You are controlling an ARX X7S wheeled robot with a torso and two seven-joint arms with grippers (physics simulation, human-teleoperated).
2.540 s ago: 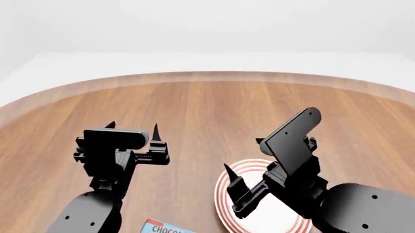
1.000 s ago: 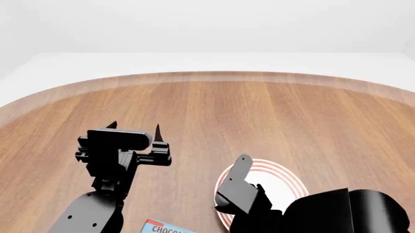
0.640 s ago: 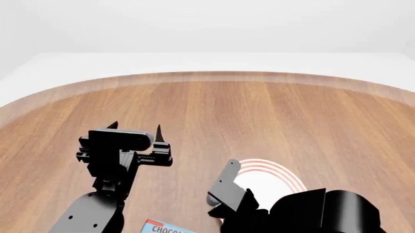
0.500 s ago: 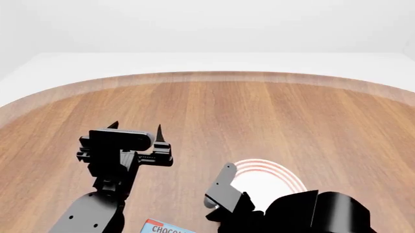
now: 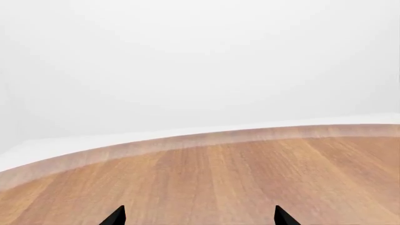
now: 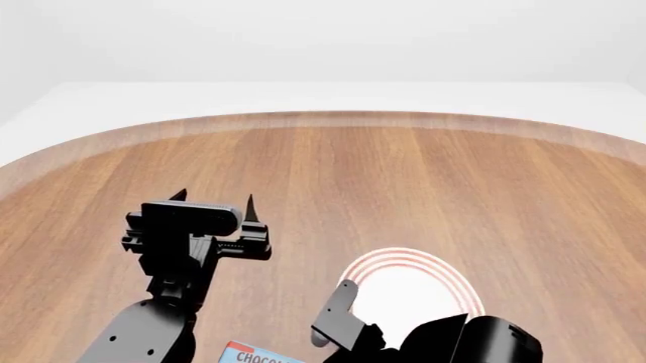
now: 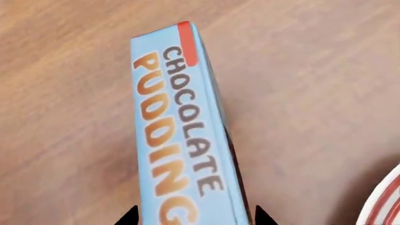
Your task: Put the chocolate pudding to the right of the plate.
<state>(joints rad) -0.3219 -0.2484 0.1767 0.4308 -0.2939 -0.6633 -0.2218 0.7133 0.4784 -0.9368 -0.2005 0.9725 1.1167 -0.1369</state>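
Observation:
The chocolate pudding [image 7: 178,136] is a box with a light blue top, a red edge and orange and brown lettering. It lies on the wooden table, and only its edge [image 6: 257,354] shows at the bottom of the head view. My right gripper [image 7: 195,216] is open above the box, with one fingertip on each side of it and a gap at each. In the head view the left arm and the right arm's wrist [image 6: 338,324] show. The plate [image 6: 409,291], white with red rings, lies just right of the box; its rim [image 7: 382,200] shows in the right wrist view. My left gripper [image 6: 214,200] is open and empty over bare wood.
The round wooden table [image 6: 333,174] has its curved far edge [image 5: 206,138] against a white background. My right forearm [image 6: 485,344] covers the near part of the plate. Nothing else stands on the table.
My right arm has come down and back toward the near left, off the plate and over the pudding box. More of the plate now shows. The left arm has barely moved.

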